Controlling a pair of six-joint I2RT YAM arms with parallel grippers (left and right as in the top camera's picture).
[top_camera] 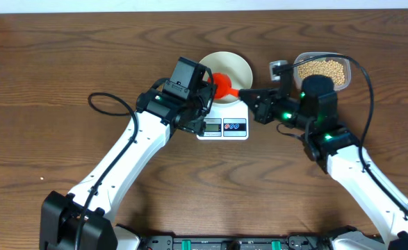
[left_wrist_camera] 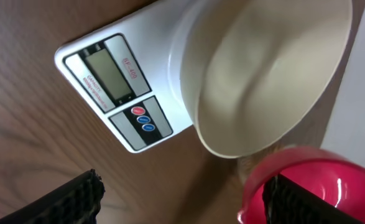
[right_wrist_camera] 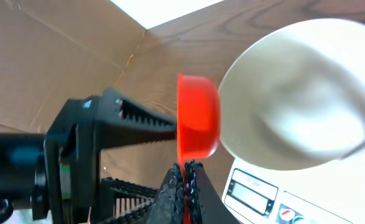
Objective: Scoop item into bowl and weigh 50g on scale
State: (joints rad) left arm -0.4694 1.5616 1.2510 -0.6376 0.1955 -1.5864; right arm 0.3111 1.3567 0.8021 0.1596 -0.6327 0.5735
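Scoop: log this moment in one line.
left claw open by scoop | right claw shut on scoop handle | bowl empty on scale | beans in tub

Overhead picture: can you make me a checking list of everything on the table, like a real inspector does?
Surface: brown wooden table, no spills seen.
Job's things: white bowl stands on the scale and looks empty; beans fill a clear tub by the right arm; red scoop hangs at the bowl's near rim.
Clutter: nothing seen.
Grippers: left gripper open, beside the scoop, holding nothing; right gripper shut on the scoop's handle.
Cables: a black cable loops off each arm; the right one arches over the tub.
Surroundings: cardboard and a pale wall beyond the table.
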